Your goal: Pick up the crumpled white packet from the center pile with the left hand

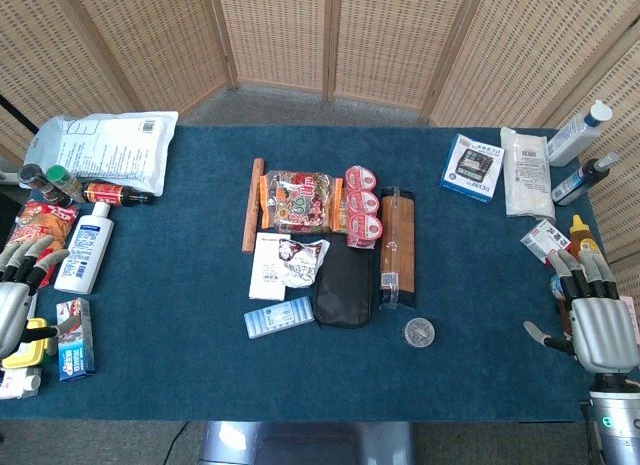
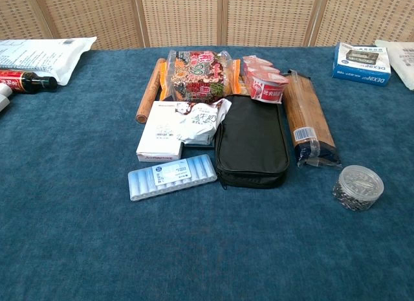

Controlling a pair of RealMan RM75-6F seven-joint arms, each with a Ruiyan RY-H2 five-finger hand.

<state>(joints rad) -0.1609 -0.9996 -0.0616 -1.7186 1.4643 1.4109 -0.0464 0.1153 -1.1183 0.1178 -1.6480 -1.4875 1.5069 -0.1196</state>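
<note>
The crumpled white packet (image 1: 303, 261) lies in the centre pile, partly on a white box (image 1: 268, 270) and against the black pouch (image 1: 344, 285). The chest view shows the crumpled white packet (image 2: 202, 120) with dark print, resting on the white box (image 2: 162, 131). My left hand (image 1: 20, 285) is at the table's left edge, far from the pile, fingers spread and empty. At the right edge my right hand (image 1: 592, 315) is also empty with fingers apart. Neither hand appears in the chest view.
Around the packet lie a blue blister strip (image 1: 279, 316), a snack bag (image 1: 297, 201), red cups (image 1: 361, 203), a wooden stick (image 1: 252, 205), a long brown pack (image 1: 397, 245) and a small clear jar (image 1: 419, 332). Bottles and boxes crowd the left (image 1: 85, 247) and right (image 1: 472, 167) edges.
</note>
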